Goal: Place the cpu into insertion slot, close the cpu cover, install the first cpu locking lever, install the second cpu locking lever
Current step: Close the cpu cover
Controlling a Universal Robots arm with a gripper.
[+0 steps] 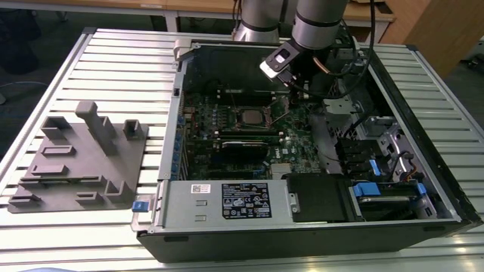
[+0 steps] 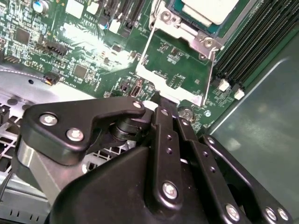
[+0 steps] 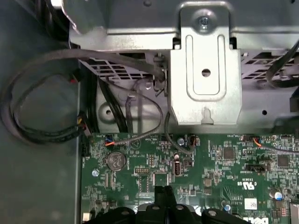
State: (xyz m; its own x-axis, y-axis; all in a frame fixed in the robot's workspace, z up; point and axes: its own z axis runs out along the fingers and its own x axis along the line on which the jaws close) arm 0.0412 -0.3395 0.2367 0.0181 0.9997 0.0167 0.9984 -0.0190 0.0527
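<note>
Gripper [image 2: 158,101] tips are pressed together with nothing seen between them, right at the near edge of the cpu cover [image 2: 163,86], which lies folded open, off the insertion slot [image 2: 180,25]. Just beyond, the cpu [image 2: 210,9] sits in that slot, and memory slots [image 2: 252,42] crowd one side. The arm [image 1: 318,22] reaches steeply down into the computer case [image 1: 302,246]. Behind the gripper, the first wrist view adds a metal bracket [image 3: 205,84] and looped cables [image 3: 46,136].

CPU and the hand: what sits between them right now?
The open cpu cover: in the second wrist view its silver frame spans from the hand to the cpu, green board showing through its window.
</note>
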